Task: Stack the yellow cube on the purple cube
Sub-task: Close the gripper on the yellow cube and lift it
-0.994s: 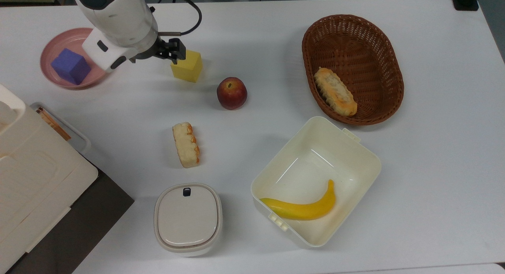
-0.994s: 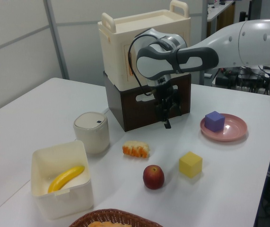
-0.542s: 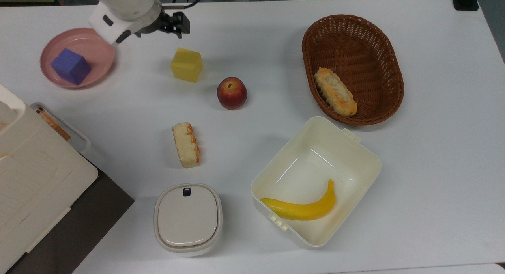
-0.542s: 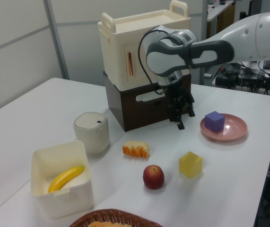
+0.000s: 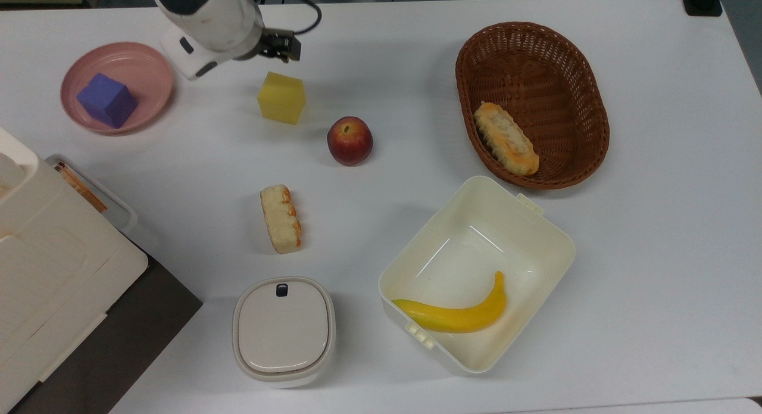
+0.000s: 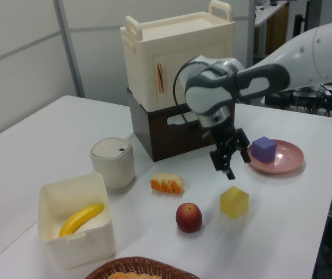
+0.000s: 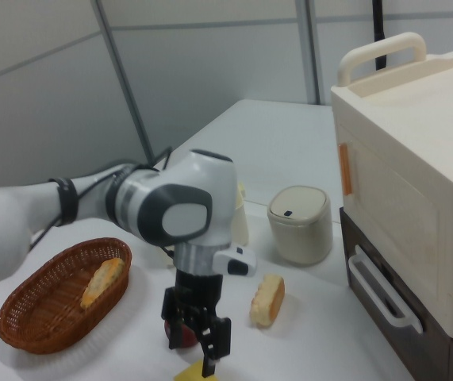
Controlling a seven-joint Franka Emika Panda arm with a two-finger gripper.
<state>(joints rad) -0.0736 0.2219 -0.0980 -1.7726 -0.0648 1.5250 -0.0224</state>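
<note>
The robot's end effector hangs above the white counter, empty, its two fingers standing apart with nothing between them. The yellow cube sits on the counter just below it in the top view; in the left view the end effector is poised above and slightly to the left view's left of the cube, clear of its top face. The purple cube rests in the pink plate, well apart toward the top view's left, with the arm's white wrist between the two blocks. An apple lies near the yellow cube on its other side. The grasp looks to turn on a short drop straight down onto the block, which has no long axis to favour.
</note>
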